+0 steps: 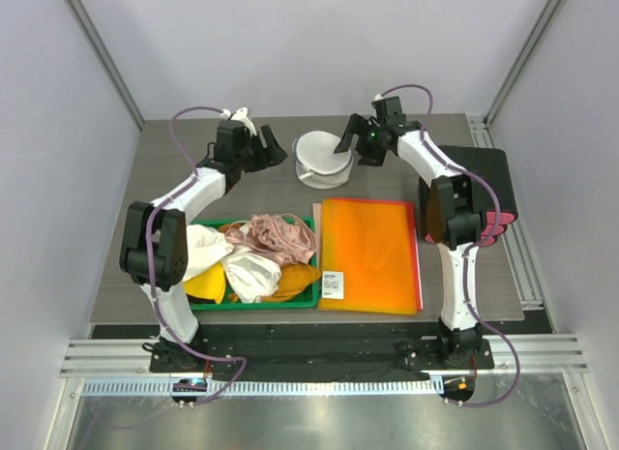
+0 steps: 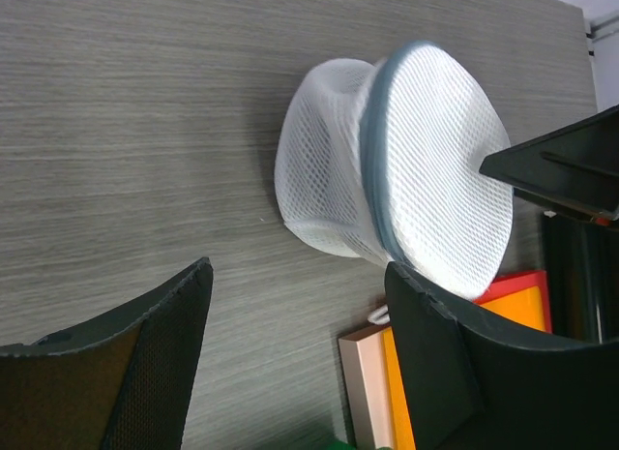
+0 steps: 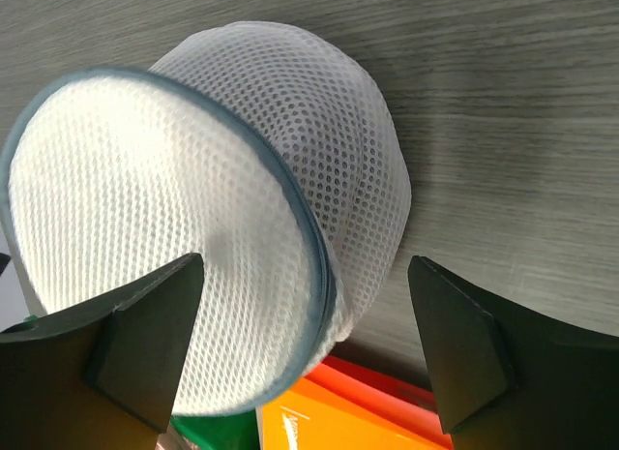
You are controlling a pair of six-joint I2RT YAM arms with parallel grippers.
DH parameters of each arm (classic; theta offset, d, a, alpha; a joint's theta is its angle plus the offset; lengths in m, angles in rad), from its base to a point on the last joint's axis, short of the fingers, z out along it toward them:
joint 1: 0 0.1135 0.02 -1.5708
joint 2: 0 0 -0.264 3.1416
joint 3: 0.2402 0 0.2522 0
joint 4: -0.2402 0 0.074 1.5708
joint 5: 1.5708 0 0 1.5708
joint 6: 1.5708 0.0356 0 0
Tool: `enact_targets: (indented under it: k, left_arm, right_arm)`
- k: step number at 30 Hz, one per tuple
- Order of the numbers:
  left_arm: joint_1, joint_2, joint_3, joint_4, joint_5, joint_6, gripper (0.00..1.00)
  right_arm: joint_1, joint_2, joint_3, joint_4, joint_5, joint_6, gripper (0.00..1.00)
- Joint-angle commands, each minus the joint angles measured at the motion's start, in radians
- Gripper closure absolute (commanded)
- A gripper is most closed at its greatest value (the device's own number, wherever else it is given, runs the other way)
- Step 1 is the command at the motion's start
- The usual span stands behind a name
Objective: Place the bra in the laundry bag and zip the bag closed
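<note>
Green bin (image 1: pixel 302 301) holds garments (image 1: pixel 259 249); laundry bag (image 1: pixel 319 158) closed.

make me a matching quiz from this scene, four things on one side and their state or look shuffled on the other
Things:
1. laundry bag
2. orange folder
3. green tray
4. left gripper

Descriptions:
a. open, holding nothing
b. lying flat, right of the tray
c. heaped with garments
d. round, white mesh

Pairs: 1-d, 2-b, 3-c, 4-a
</note>
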Motion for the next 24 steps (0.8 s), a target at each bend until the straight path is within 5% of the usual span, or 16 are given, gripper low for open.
enact_targets:
  k: [1,6,11,18,24]
  left_arm:
    - [0.001,-0.045,-0.026,0.051,0.054,-0.044,0.28]
    - [0.001,-0.05,-0.052,0.063,0.076,-0.102,0.29]
    - [-0.005,-0.151,-0.147,0.118,0.058,-0.168,0.22]
    - [-0.123,-0.37,-0.23,0.014,-0.239,-0.155,0.14]
    - [-0.25,-0.586,-0.314,-0.064,-0.338,-0.162,0.12]
  right_arm:
    - [0.008,-0.099,-0.053,0.028,0.007,-0.025,0.07]
    - [0.011,-0.165,-0.184,0.123,-0.016,0.013,0.06]
    - [0.033,-0.282,-0.247,0.106,0.178,-0.041,0.03]
    - [0.097,-0.444,-0.332,0.034,0.514,-0.104,0.0]
    - [0.207,-0.659,-0.524,0.057,0.61,-0.073,0.0]
